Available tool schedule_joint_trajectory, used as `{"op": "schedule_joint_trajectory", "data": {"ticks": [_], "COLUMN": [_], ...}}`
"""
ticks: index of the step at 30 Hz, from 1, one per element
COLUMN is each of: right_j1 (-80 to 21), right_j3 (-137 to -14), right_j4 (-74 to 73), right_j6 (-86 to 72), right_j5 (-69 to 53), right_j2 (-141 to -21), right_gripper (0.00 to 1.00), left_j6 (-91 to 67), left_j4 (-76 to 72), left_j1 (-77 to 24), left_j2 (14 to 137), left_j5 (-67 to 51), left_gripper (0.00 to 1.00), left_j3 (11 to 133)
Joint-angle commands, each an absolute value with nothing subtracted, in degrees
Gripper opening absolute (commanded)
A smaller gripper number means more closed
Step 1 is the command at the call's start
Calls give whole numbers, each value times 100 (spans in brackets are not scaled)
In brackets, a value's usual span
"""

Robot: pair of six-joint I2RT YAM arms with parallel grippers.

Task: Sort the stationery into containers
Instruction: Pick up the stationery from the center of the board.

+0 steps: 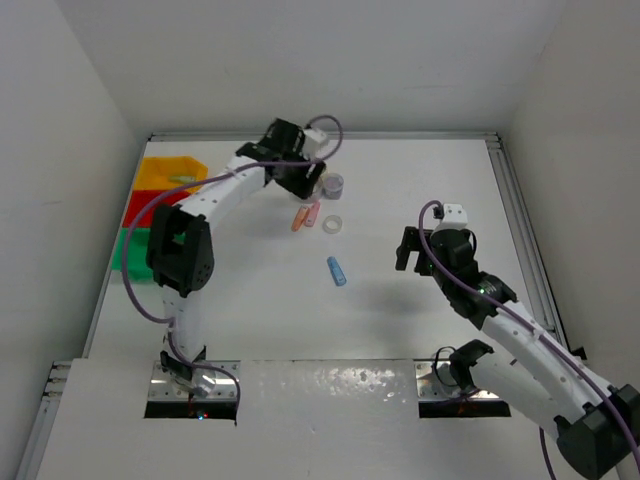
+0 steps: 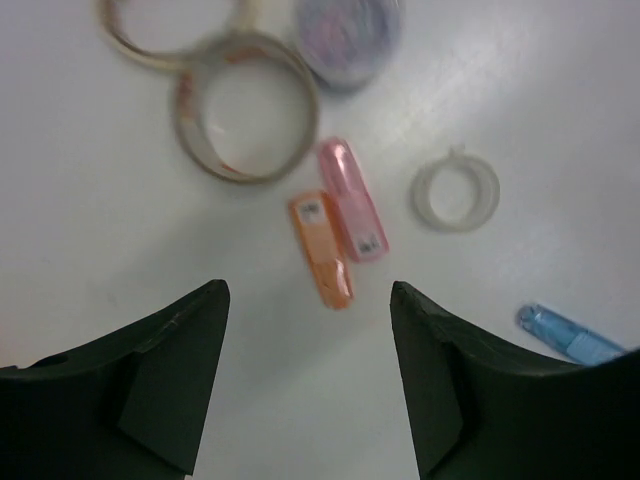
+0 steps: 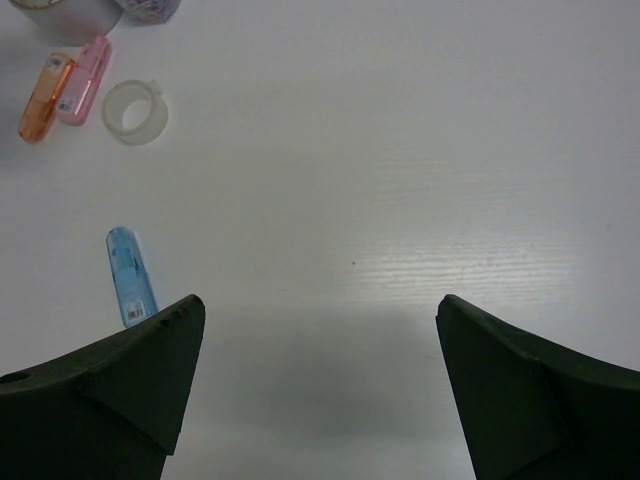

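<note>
The tabletop (image 1: 400, 330) is white and smooth, with plain white walls (image 1: 300, 60) on three sides. A grey metal rail (image 1: 522, 220) runs along its right edge.

Three bins stand in a row at the far left edge: the yellow-orange bin (image 1: 160, 170) at the back, the red bin (image 1: 143, 208) in the middle and the green bin (image 1: 128, 252) nearest. A pale green stick (image 1: 182, 178) lies in the yellow-orange bin.

The left pincer (image 2: 310, 290) hangs over the far middle of the tabletop. Its jaws are apart and nothing is between them. Just past its tips lie the orange stick (image 2: 322, 250) and the pink stick (image 2: 352, 200), side by side and touching. The tan tape ring (image 2: 195, 140) lies flat near them, with the purple-grey roll (image 2: 345, 40) beside it. The small clear ring (image 2: 424, 192) sits alone to one side of the pink stick. The blue stick (image 2: 570, 335) lies apart from the rest.

The right pincer (image 3: 320, 300) is wide and holds nothing. It hangs over bare tabletop on the right side.
</note>
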State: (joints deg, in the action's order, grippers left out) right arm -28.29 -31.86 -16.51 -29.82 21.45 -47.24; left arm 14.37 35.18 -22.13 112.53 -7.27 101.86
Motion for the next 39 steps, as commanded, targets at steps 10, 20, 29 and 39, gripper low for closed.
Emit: {"op": "schedule_joint_trajectory", "data": {"ticks": [10,20,29,39], "right_j1": [-2909,-2909,-2909,-2909], "right_j3": [-2725,-2707,-2769,-2795], "right_j4": [-2417,-2487,-2505,-2593], "right_j6": [-3665,-3700,-3656,-3551], "right_j5": [2461,2461,2470,2619], "right_j2": [-3534,-3524,-3630,-3595], "right_gripper": [95,94,94,94], "left_j6": [1266,1274,1248,1116], "left_j4": [4245,3955,3805,3981], "left_j1": [-2619,-2689,-2742,-2751], "left_j2": [12427,12647,12980,13202], "left_j5": [606,202,237,150], "left_gripper": [47,47,47,6], "left_j3": [10266,9967,10054,10213]}}
